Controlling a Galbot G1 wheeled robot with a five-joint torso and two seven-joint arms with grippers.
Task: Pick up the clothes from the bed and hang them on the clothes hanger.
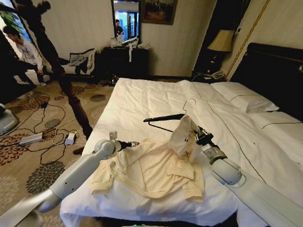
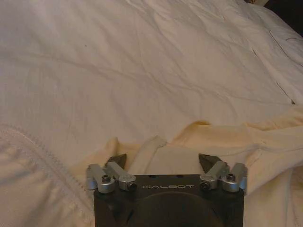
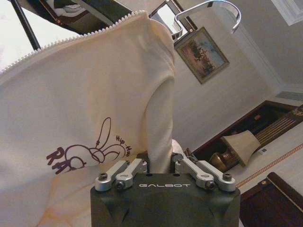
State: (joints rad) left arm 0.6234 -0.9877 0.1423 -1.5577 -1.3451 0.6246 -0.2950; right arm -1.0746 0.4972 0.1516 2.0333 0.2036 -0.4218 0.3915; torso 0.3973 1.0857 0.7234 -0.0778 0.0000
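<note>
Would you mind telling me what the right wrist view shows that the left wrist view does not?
Right wrist view alone: the right gripper shut on a raised fold of the top, a rabbit print, the hanger's wire hook, a painting and a lamp. Left wrist view alone: the left gripper, open, over the top's edge lying flat on the white duvet. Both share the cream top.
</note>
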